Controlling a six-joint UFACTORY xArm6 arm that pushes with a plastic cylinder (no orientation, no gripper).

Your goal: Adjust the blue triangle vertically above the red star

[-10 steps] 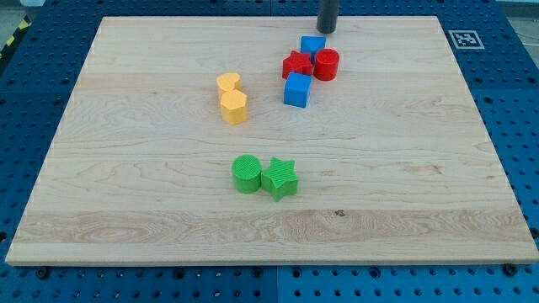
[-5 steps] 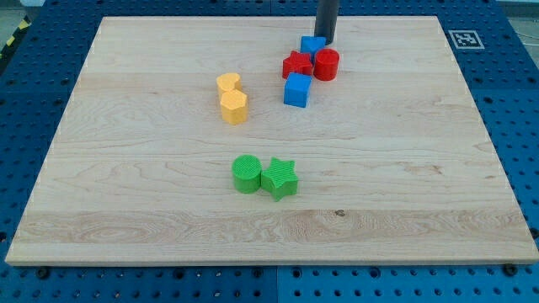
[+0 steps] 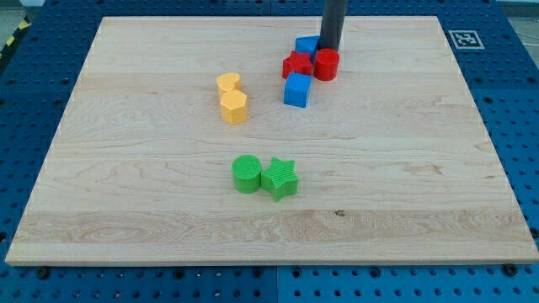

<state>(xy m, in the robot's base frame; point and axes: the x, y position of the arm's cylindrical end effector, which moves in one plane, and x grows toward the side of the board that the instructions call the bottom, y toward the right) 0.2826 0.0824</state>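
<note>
Fingers none, my tip (image 3: 329,48) touching blue triangle (image 3: 306,45), beside red star (image 3: 296,65)

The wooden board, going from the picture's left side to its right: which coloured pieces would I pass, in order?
The two yellow blocks stacked in line, green cylinder, green star, then the top cluster: red star, red cylinder. The two blue blocks and my tip overlap that cluster, so I leave them unplaced.

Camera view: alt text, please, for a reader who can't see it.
My tip touches the blue triangle's right side, just above the red cylinder; the red star sits below the triangle. Elsewhere on the wooden board: blue cube.
</note>
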